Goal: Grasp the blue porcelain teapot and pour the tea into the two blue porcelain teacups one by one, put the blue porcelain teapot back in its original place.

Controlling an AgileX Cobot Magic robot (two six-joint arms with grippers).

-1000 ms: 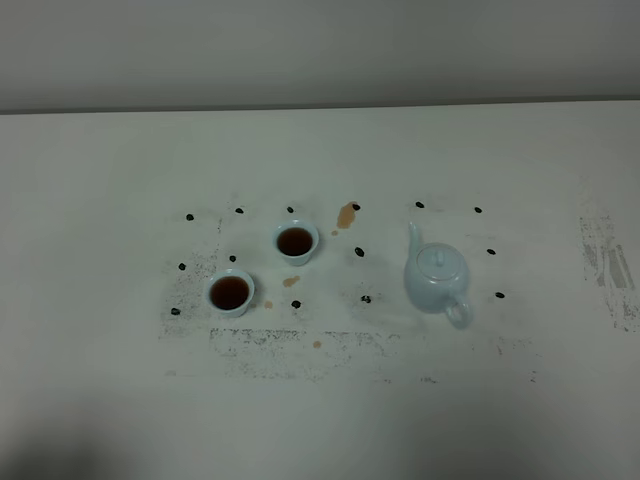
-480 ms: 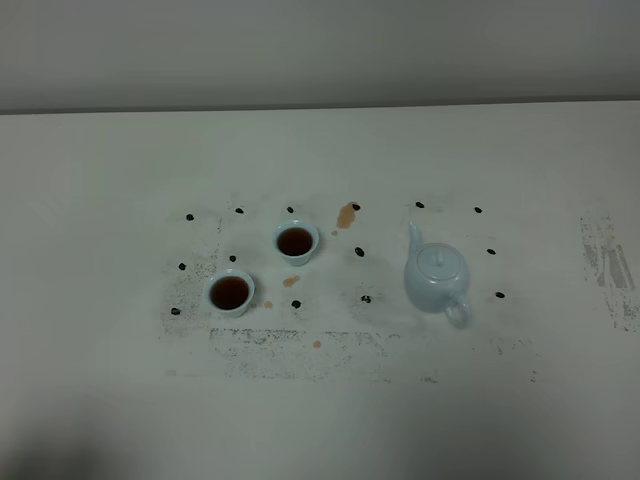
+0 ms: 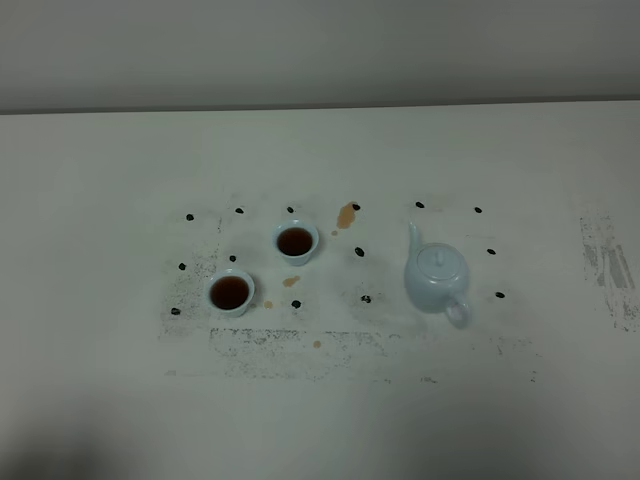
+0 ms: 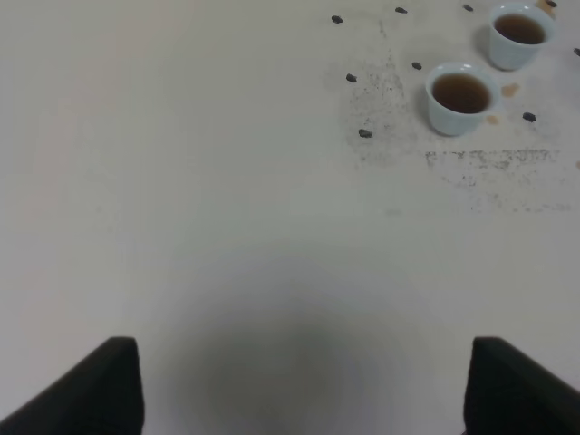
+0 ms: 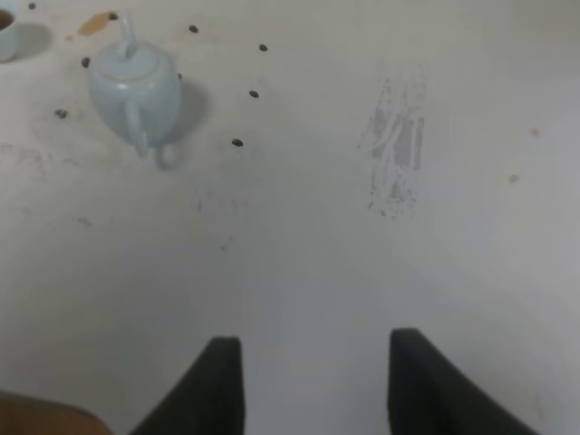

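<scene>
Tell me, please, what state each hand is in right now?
Left hand: open, holding nothing, away from the cups.
Right hand: open, holding nothing, away from the teapot.

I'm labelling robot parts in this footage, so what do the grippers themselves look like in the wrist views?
Only fingertips show. The left gripper appears as two plain matte black fingers, blocky with angled edges. The right gripper has the same dark, flat-sided fingers, with a brownish patch of something unclear beside them. No cables, markings or arm links are visible, and the high view shows no arms.
</scene>
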